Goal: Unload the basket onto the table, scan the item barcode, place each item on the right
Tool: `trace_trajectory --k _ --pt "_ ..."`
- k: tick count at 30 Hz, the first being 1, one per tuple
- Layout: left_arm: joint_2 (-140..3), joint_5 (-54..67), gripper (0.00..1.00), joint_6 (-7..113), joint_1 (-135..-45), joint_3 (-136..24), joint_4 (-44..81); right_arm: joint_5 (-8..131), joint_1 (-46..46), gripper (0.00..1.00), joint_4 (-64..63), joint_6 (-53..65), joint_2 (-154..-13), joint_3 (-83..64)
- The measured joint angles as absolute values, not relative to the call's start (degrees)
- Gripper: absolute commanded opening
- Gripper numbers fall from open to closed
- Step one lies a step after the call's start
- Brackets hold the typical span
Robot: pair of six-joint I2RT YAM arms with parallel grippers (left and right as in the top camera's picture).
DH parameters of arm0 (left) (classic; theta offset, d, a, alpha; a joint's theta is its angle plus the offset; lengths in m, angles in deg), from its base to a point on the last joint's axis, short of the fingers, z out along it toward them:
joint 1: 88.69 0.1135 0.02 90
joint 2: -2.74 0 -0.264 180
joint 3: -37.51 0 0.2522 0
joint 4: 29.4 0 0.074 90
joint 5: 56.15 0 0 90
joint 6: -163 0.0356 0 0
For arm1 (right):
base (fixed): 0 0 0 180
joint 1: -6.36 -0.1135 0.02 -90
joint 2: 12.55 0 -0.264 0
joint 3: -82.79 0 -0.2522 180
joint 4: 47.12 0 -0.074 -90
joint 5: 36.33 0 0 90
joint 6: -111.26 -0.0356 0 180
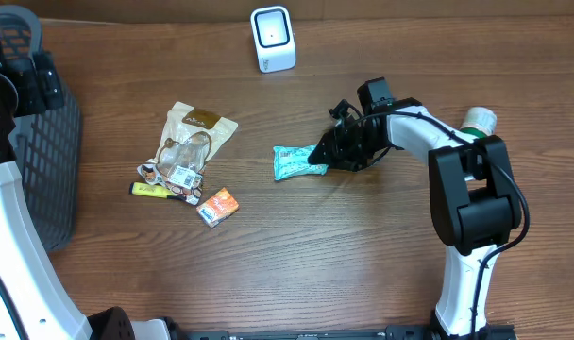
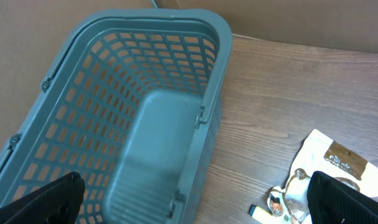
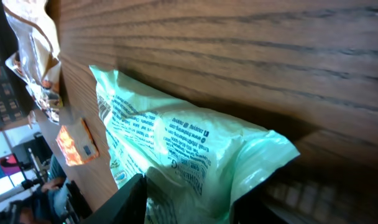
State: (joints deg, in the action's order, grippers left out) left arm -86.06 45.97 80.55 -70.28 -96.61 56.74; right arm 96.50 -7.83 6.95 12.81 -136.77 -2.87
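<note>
The right gripper (image 1: 322, 156) is seen from overhead at the right end of the teal packet (image 1: 292, 162). The packet lies just to the gripper's left, its long axis running left to right. The scanner (image 1: 273, 38) stands at the far edge, well apart from both.

In the left wrist view, the left gripper (image 2: 195, 208) is spread wide above the basket (image 2: 220, 37), with nothing held.

In the right wrist view, the packet's end is flanked by both fingers (image 3: 130, 199), with the jaws partly apart. Whether it is firmly pinched cannot be told. The right arm is judged much the nearer.
</note>
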Motion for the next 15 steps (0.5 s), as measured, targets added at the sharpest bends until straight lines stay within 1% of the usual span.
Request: trace_trajectory --k 1,2,4,5,15 --pt "-86.06 45.97 1.0 80.55 -70.28 -96.61 56.74 96.93 -8.01 0.46 6.41 11.85 -136.75 -2.94" --pt "-86.06 45.97 1.0 80.55 -70.28 -96.61 56.74 97.02 -8.2 0.39 6.03 11.63 -136.66 -3.01" --pt "-86.06 45.97 1.0 80.55 -70.28 -96.61 56.74 96.54 -8.82 0.13 5.29 10.21 -136.55 -3.22" --pt "-86.06 45.94 1.0 80.55 -70.28 -96.61 56.74 96.39 -9.12 0.04 4.92 9.73 -136.57 -3.49" --pt "-86.06 45.97 1.0 80.55 -70.28 -96.61 56.74 96.43 -10.15 0.04 3.72 7.96 -136.31 -4.23"
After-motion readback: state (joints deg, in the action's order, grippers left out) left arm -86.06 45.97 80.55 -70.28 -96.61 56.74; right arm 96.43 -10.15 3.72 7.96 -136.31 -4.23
